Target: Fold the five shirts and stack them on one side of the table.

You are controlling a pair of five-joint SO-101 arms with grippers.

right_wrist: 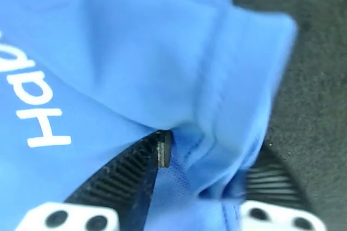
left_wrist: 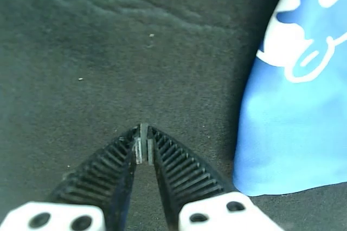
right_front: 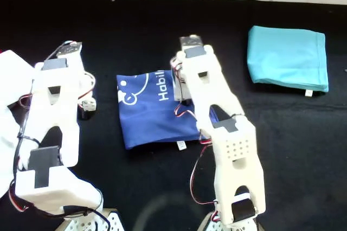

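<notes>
Centrally on the black, felt-like worktop (right_front: pixel 135 25), the blue shirt (right_front: pixel 149 109) lies folded into a near-rectangular panel, its long axis running from 9 to 3 o'clock with a slight tilt. Its smooth fabric carries white print, and a small white label protrudes from the 6 o'clock edge. The right tool (right_wrist: pixel 217 160) is closing on a bunched fold at the shirt's 3 o'clock edge. The left tool (left_wrist: pixel 142 149) is closed on nothing, its ribbed black fingers (left_wrist: pixel 103 171) meeting over bare worktop at the shirt's 9 o'clock side. A turquoise shirt (right_front: pixel 287 57), folded flat, lies at 2 o'clock. White fabric (right_front: pixel 11 79) lies at the 9 o'clock edge.
</notes>
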